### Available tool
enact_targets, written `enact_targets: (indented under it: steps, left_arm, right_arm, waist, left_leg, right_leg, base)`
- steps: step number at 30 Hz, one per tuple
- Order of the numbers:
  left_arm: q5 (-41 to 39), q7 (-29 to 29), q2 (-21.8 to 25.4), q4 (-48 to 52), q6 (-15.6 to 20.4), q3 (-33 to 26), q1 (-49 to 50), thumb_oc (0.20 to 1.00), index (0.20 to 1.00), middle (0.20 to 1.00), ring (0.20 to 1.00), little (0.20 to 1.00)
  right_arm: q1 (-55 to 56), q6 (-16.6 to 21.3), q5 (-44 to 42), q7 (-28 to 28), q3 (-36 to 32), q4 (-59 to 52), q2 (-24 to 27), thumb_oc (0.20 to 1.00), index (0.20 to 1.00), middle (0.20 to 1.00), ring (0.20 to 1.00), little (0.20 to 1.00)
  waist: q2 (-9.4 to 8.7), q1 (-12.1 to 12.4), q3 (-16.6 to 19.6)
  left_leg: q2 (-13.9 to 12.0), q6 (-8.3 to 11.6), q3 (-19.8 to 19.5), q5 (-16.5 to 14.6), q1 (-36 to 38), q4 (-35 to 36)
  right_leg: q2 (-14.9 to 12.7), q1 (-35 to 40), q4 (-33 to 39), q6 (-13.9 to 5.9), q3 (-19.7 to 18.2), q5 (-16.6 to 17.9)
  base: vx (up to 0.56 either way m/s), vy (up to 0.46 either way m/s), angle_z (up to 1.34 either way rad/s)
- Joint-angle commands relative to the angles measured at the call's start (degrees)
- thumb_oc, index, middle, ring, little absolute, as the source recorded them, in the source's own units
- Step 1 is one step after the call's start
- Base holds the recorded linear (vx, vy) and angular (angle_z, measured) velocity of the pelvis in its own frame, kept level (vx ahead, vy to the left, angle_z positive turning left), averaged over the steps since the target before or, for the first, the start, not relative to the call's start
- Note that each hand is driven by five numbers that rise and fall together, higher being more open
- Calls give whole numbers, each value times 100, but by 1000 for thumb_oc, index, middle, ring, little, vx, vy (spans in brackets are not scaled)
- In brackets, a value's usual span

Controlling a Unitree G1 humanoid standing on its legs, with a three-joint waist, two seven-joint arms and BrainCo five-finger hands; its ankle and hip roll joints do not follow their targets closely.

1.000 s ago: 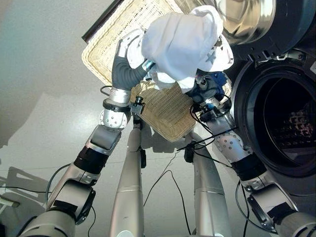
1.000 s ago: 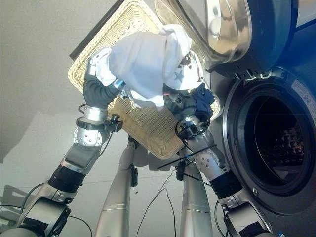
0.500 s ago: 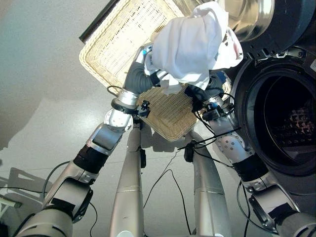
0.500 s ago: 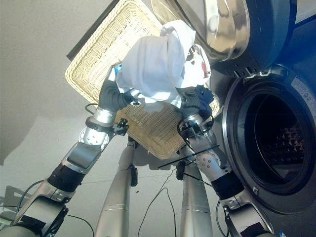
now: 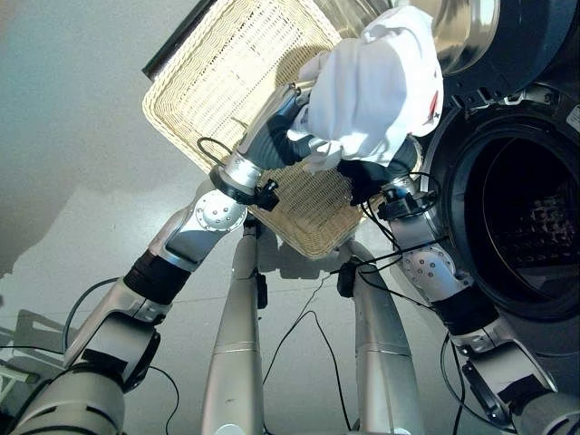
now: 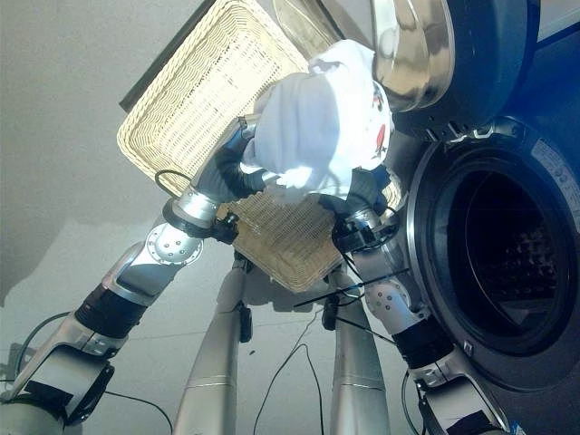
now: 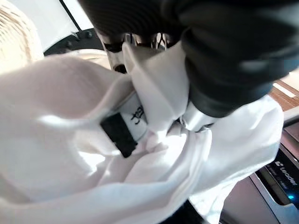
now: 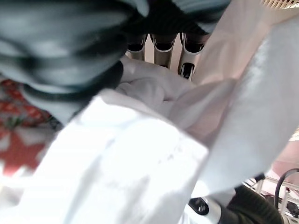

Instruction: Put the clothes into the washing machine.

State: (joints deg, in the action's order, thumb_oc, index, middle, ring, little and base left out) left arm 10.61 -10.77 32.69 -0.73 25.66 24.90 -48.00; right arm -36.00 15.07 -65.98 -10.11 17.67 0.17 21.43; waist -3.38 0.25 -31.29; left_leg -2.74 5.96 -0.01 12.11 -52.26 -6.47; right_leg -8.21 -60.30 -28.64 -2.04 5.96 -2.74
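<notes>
A bundle of white clothes (image 5: 376, 86) with a red print on one side hangs over the wicker basket's (image 5: 227, 82) right end, close to the washing machine's round opening (image 5: 526, 217). My left hand (image 5: 276, 136) reaches into the bundle from the left. In the left wrist view its fingers (image 7: 117, 46) and thumb pinch folds of the white cloth (image 7: 70, 140). My right hand (image 5: 376, 172) holds the bundle from underneath, and its fingers (image 8: 161, 46) are sunk in the cloth (image 8: 126, 172). The bundle hides most of both hands in the eye views.
The machine's door (image 5: 462, 32) stands swung open just behind the bundle, its shiny bowl facing out. The dark drum is on the right. The basket lies on the pale floor (image 5: 82, 136), which is open to the left.
Both hands have carried the bundle to the right, nearer the machine's opening and door. The left arm has stretched further across the basket.
</notes>
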Motion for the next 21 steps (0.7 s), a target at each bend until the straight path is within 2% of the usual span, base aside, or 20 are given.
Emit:
enact_targets:
  steps: [1, 7, 12, 13, 14, 15, 21]
  left_arm:
    - [421, 221, -246, 518, 148, 291, -36, 200, 200, 200, 200, 200]
    - [511, 102, -235, 486, 23, 256, 31, 200, 200, 200, 200, 200]
    - [493, -258, -245, 378, -212, 166, 155, 200, 200, 200, 200, 200]
    - [491, -317, -240, 364, -244, 155, 173, 416, 416, 416, 416, 416]
    - [476, -448, -231, 346, -297, 134, 203, 727, 727, 727, 727, 727]
    - [458, -557, -233, 324, -355, 92, 253, 1000, 1000, 1000, 1000, 1000]
    - [486, -1238, -268, 196, -547, -90, 481, 1000, 1000, 1000, 1000, 1000]
  right_arm:
    - [-273, 300, 1, -409, 228, -959, -44, 200, 200, 200, 200, 200]
    - [-256, 472, -211, -531, 147, -973, -103, 200, 200, 200, 200, 200]
    - [-200, 642, -536, -739, 30, -988, -171, 200, 200, 200, 200, 200]
    - [-186, 658, -575, -774, 17, -985, -182, 200, 200, 200, 200, 200]
    - [-163, 684, -652, -835, -6, -979, -207, 200, 200, 200, 200, 200]
    - [-151, 694, -704, -883, -43, -979, -234, 200, 200, 200, 200, 200]
    - [-86, 778, -840, -985, -160, -1034, -317, 200, 200, 200, 200, 200]
  waist:
    - [332, -227, 150]
    - [334, -214, 150]
    - [337, -201, 150]
    - [338, -198, 150]
    - [338, -192, 150]
    - [337, -183, 150]
    - [340, -140, 150]
  left_leg:
    - [204, 91, 143, -516, -187, -628]
    - [206, 93, 126, -521, -184, -613]
    - [212, 89, 114, -515, -178, -599]
    - [213, 88, 111, -515, -177, -599]
    - [216, 86, 105, -516, -176, -601]
    - [216, 85, 97, -517, -167, -595]
    - [209, 84, 79, -516, -143, -569]
  right_leg:
    - [153, 376, 1480, -767, 198, 1262]
    - [159, 384, 1486, -766, 194, 1255]
    - [158, 398, 1504, -765, 195, 1262]
    - [157, 400, 1503, -765, 197, 1263]
    - [155, 404, 1502, -766, 201, 1265]
    - [152, 416, 1506, -768, 204, 1265]
    - [126, 447, 1518, -771, 232, 1259]
  base:
    - [0, 0, 0]
    - [0, 0, 0]
    - [0, 0, 0]
    - [0, 0, 0]
    - [0, 0, 0]
    - [0, 0, 0]
    - [0, 0, 0]
